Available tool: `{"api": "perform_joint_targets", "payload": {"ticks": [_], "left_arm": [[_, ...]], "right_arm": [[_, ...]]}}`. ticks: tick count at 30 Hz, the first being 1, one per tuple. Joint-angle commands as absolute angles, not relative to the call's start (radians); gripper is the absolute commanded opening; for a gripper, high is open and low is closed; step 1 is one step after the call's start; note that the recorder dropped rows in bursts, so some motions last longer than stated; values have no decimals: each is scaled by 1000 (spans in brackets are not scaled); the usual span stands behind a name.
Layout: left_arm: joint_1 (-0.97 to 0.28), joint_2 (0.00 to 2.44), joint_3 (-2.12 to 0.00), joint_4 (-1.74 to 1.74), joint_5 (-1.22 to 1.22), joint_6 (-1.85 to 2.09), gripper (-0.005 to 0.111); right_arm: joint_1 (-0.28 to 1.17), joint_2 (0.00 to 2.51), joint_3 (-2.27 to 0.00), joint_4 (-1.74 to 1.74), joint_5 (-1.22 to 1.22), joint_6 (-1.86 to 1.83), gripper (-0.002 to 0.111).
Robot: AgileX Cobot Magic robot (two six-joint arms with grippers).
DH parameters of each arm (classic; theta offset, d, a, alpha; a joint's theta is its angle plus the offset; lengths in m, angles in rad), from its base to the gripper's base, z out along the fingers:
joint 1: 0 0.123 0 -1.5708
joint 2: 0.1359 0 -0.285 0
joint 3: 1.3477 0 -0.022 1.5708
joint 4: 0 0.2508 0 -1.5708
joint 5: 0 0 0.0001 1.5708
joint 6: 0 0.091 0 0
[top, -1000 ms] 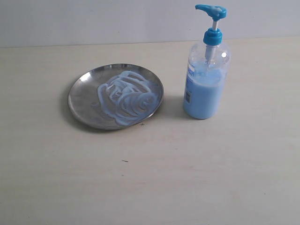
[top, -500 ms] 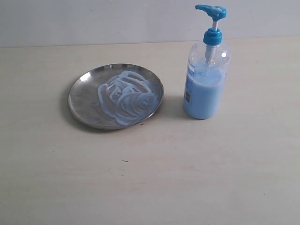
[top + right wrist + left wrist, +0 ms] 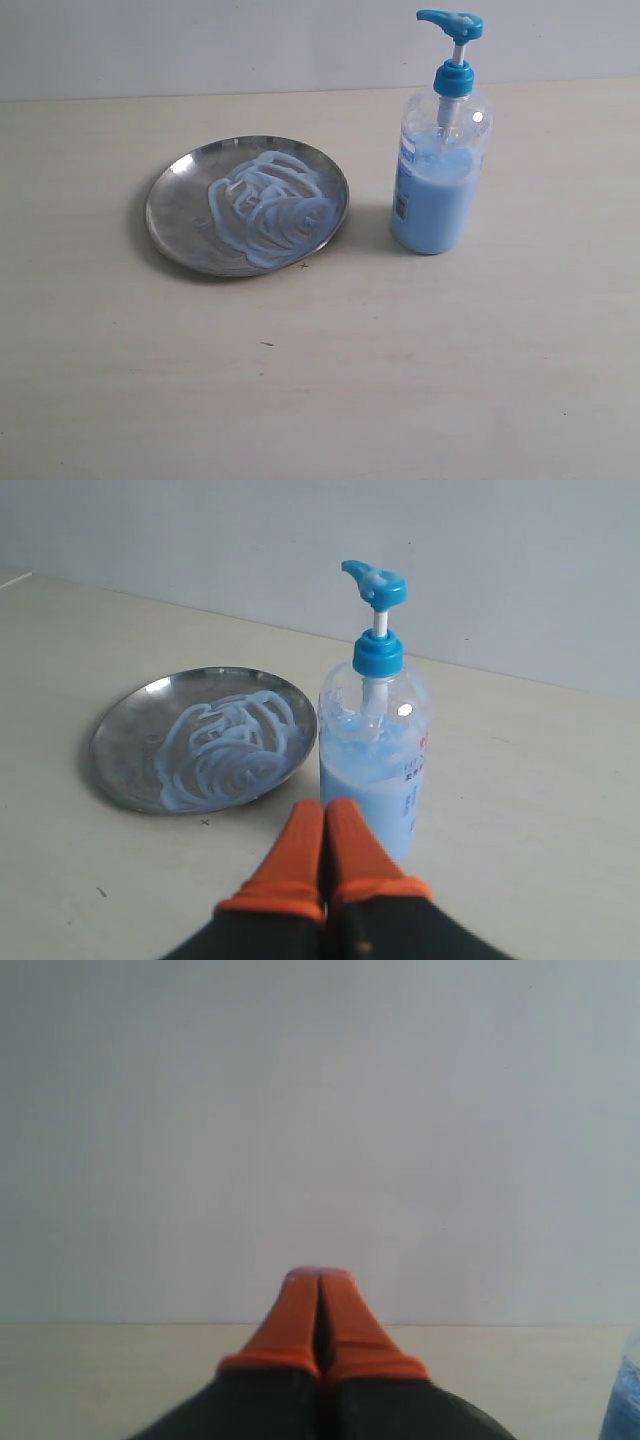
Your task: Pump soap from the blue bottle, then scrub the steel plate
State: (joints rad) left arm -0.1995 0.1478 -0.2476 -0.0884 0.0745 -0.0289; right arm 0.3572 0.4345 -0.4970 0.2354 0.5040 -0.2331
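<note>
The plate (image 3: 172, 200) is bare metal, silver-grey and shiny, with a brighter gleam along its rim. The soap (image 3: 268, 208) on it looks creamy and opaque, lying in smooth wet streaks. The bottle (image 3: 432, 200) is clear glossy plastic with a sharp highlight near its shoulder, and its pump (image 3: 452, 22) is smooth blue plastic. The table (image 3: 350, 380) is pale and matt with a faint wood-like grain. The left gripper (image 3: 320, 1278) and right gripper (image 3: 325, 808) have matt orange finger covers.
</note>
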Motion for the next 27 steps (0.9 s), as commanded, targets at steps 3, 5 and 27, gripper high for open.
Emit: {"api": "perform_joint_targets", "payload": {"ticks": [3, 5, 27], "left_arm": [[-138, 64, -138, 109, 18, -253, 0], [-136, 49, -113, 121, 16, -265, 0], [-136, 0, 0, 162, 227, -266, 0]], "right_arm": [[355, 431, -493, 235, 484, -234, 0], [355, 431, -493, 235, 484, -234, 0], [355, 431, -493, 235, 484, -234, 0]]}}
